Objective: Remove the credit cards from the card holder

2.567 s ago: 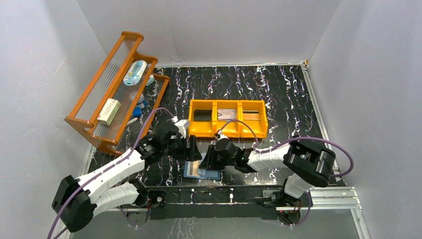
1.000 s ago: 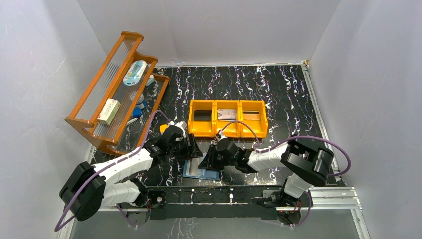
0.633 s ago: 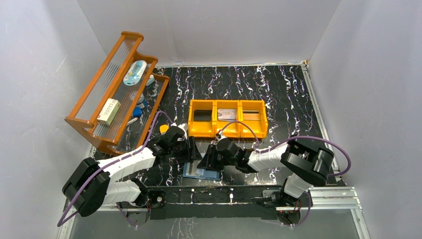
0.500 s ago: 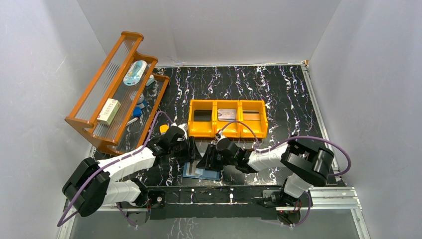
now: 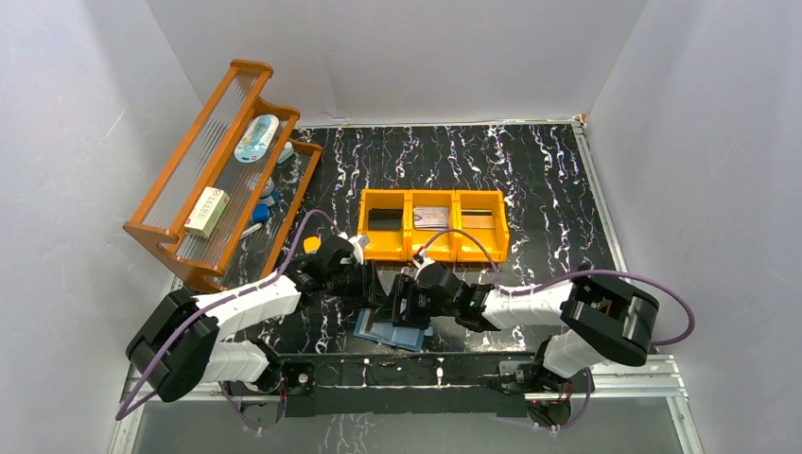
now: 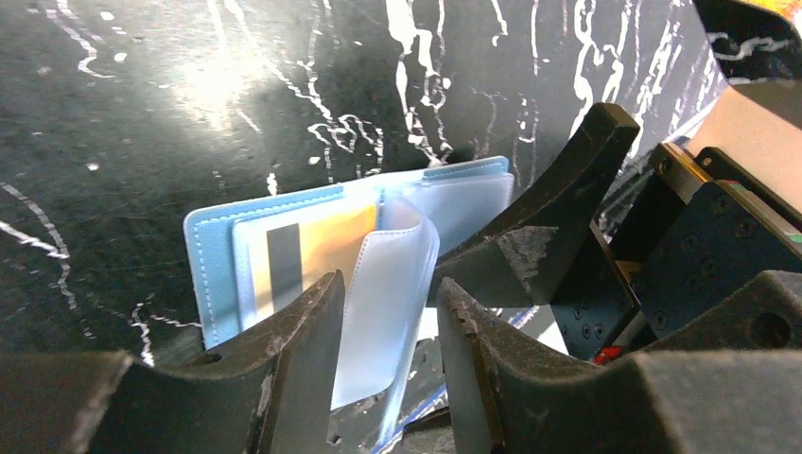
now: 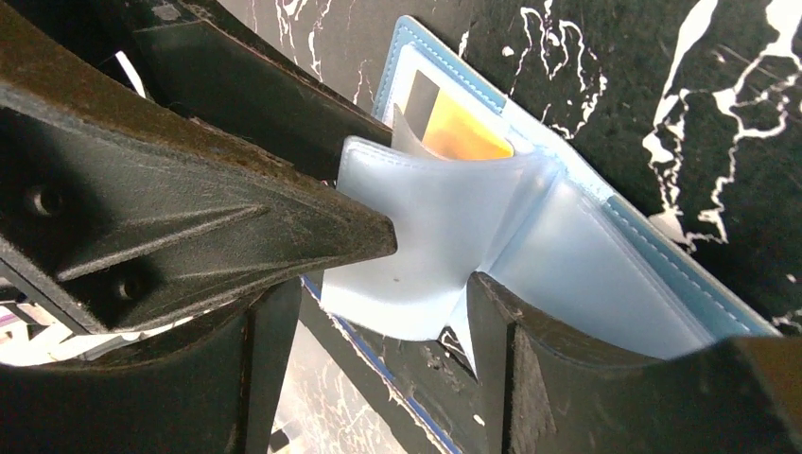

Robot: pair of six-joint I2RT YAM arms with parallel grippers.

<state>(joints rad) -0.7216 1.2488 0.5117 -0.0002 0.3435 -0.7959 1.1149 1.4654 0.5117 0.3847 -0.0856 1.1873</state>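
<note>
The teal-blue card holder (image 5: 394,333) lies open on the black table close to the near edge. An orange-tan credit card (image 6: 317,248) with a dark stripe sits in its left pocket, also seen as the same card (image 7: 456,134) from the right wrist. A pale blue inner flap (image 6: 386,312) stands up from the fold. My left gripper (image 6: 390,284) straddles this flap, with a gap still showing at one finger. My right gripper (image 7: 378,371) stands open wide around the flap's (image 7: 426,255) lower edge, facing the left gripper's finger (image 7: 189,218).
An orange three-compartment bin (image 5: 433,248) stands just behind both grippers, with a greyish flat card (image 5: 430,216) in its middle compartment. A wooden rack (image 5: 161,236) with small items fills the left side. A small orange block (image 5: 311,244) lies beside the left arm.
The left gripper has slid right over the card holder and its jaws have narrowed around the raised flap. The right jaws have widened. The card holder has turned slightly.
</note>
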